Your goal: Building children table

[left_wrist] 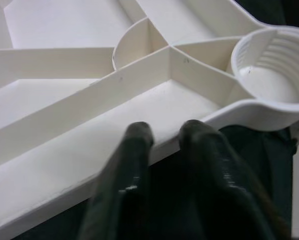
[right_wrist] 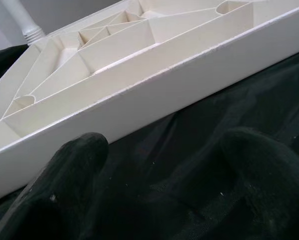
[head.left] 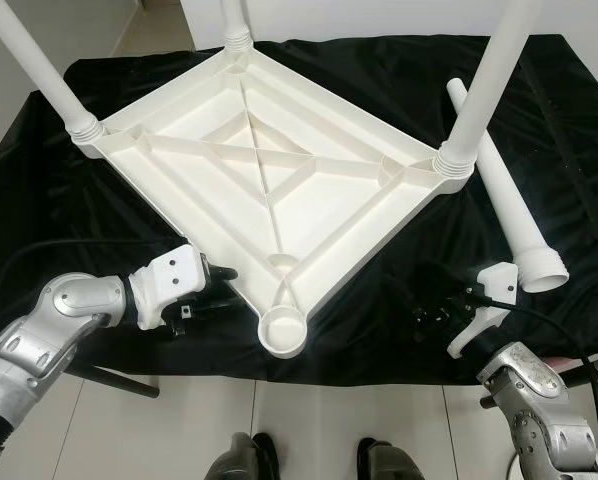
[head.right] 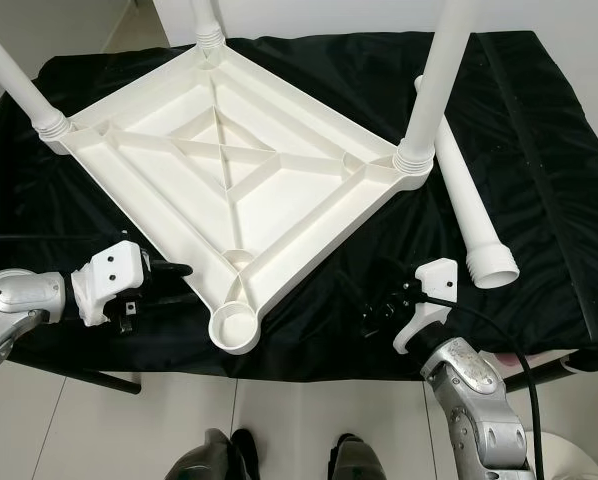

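White plastic table top [head.left: 269, 170] lies upside down in the middle of the frame, on a black cloth [head.left: 379, 70] that covers the counter. You can see the ribs on its underside, crossing like an X. Three white legs stand up from its corners: one at the upper left [head.left: 39, 70], one at the top middle [head.left: 236, 20], and one at the upper right [head.left: 489, 80]. The near corner, at the lower middle of the frame, has an empty round socket [head.left: 282, 331] with screw ridges inside. A fourth leg [head.left: 504, 190] lies flat on the cloth at the right side, just beside the table top, with its wide open end pointing toward the bottom of the frame.

The left end effector [head.left: 217, 280] is at the lower left, right at the edge of the table top near the empty socket. Its two black fingers [left_wrist: 134, 150] are close together, with their tips touching the rim.

The right end effector [head.left: 429, 310] is at the lower right, low over the cloth, near the table top edge but not touching it. Its fingers [right_wrist: 74, 165] are spread wide apart and hold nothing.

Two dark robot feet [head.left: 254, 460] show at the bottom of the frame on the pale tiled floor [head.left: 179, 420].
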You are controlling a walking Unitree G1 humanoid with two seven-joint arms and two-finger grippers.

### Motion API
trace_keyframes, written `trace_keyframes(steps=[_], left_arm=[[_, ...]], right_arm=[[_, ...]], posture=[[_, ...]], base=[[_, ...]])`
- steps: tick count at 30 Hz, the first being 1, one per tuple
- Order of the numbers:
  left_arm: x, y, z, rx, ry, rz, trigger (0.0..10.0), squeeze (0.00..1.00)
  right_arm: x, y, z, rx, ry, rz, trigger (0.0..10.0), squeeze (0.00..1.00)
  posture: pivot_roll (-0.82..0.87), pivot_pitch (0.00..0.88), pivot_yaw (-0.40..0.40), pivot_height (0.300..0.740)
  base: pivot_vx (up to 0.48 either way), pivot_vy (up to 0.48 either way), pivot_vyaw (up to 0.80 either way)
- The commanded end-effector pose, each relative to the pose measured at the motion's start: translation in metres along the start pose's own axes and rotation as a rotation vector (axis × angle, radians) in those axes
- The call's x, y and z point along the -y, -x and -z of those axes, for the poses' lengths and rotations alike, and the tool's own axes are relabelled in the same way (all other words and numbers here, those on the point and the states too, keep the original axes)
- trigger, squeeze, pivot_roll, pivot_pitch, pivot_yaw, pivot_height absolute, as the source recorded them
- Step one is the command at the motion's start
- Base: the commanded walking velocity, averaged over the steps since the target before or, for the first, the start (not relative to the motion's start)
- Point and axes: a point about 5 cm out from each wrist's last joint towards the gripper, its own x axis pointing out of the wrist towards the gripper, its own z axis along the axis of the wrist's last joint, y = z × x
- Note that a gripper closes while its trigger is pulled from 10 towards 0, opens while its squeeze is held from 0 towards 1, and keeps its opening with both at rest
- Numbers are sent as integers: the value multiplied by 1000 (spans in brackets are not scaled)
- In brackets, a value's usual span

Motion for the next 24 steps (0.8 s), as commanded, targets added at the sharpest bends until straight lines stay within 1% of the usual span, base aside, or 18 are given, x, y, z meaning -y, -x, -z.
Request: trace_keyframes(steps=[1,4,9,10,11,12,13,15,16,18,19,20,22,23,24], left_arm=[[35,7,4,-6,49,572,0,0],[42,12,2,-5,76,612,0,0],[42,14,3,-6,77,598,0,0],[42,15,2,-3,78,592,2000,0],[41,16,1,0,91,589,6000,0],[41,16,1,0,91,589,6000,0],[36,17,-3,10,142,578,10000,996],[36,17,-3,10,142,578,10000,996],[32,17,-8,29,170,560,10000,1000],[32,17,-8,29,170,560,10000,1000],[29,18,-14,51,203,545,10000,1000],[29,18,-14,51,203,545,10000,1000],[24,22,-26,107,251,517,10000,1000],[24,22,-26,107,251,517,10000,1000],[22,25,-30,131,261,503,10000,1000]], right_arm=[[-2,1,2,-15,-7,-3,10000,0],[-2,-1,2,-17,-6,-13,10000,0],[-2,-2,2,-16,-7,-15,10000,0],[-2,-3,2,-16,-8,-15,10000,0],[-2,-3,2,-16,-9,-15,10000,0],[-2,-3,2,-16,-9,-15,10000,0],[-3,-3,3,-15,-12,-17,10000,0],[-3,-3,3,-15,-12,-17,10000,0],[-4,-4,3,-12,-16,-20,10000,0],[-4,-4,3,-12,-16,-20,10000,0],[-5,-4,3,-9,-21,-21,10000,0],[-5,-4,3,-9,-21,-21,10000,0],[-7,-8,4,0,-29,-23,10000,0],[-7,-8,4,0,-29,-23,10000,0],[-8,-10,4,5,-33,-27,10000,0]], posture=[[-166,227,139,740],[-159,223,133,740],[-159,216,129,740],[-159,216,129,740],[-157,211,126,740],[-157,211,126,740],[-155,208,124,740],[-155,208,124,740],[-152,208,118,740],[-152,208,118,740],[-150,202,114,740],[-150,202,114,740],[-142,196,100,740],[-142,196,100,740],[-142,190,99,740]], base=[[0,0,0],[0,0,0],[0,0,0],[0,0,0],[0,0,0],[0,0,0],[0,0,0],[0,0,0],[0,0,0],[0,0,0],[0,0,0],[0,0,0],[0,0,0],[0,0,0],[0,0,0]])
